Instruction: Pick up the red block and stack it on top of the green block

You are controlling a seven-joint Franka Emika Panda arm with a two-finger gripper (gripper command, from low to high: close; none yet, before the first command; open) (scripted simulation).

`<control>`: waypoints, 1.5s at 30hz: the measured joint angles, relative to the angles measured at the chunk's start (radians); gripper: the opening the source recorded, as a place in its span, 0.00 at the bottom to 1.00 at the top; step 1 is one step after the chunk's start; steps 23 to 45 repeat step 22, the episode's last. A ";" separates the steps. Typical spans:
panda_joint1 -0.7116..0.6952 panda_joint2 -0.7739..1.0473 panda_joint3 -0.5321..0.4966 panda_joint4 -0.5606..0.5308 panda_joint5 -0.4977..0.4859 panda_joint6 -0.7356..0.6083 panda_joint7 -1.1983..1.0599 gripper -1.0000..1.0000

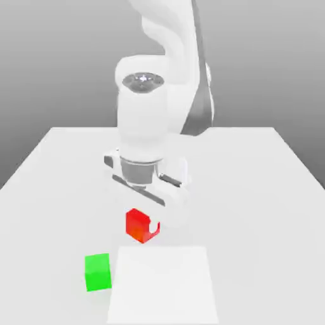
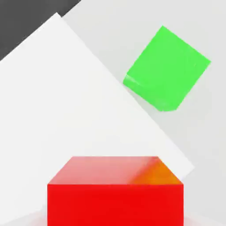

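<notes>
Exterior view, tool (image 1: 154, 222) closed on red block (image 1: 138, 225), seemingly lifted.

Exterior view: I look slightly down across the table (image 1: 254, 209), facing the arm (image 1: 143, 120), set back; green block (image 1: 98, 272) at seven o'clock. Hand view: looks down, close above red block (image 2: 115, 205). Both share the two blocks and white panel (image 1: 162, 282).
</notes>
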 joint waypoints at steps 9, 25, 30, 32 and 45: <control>-0.063 0.038 -0.063 0.095 0.026 -0.061 -0.063 0.00; -0.104 0.247 -0.066 0.154 0.101 0.086 -0.140 1.00; -0.104 0.247 -0.066 0.154 0.101 0.086 -0.140 1.00; -0.104 0.247 -0.066 0.154 0.101 0.086 -0.140 1.00; -0.104 0.247 -0.066 0.154 0.101 0.086 -0.140 1.00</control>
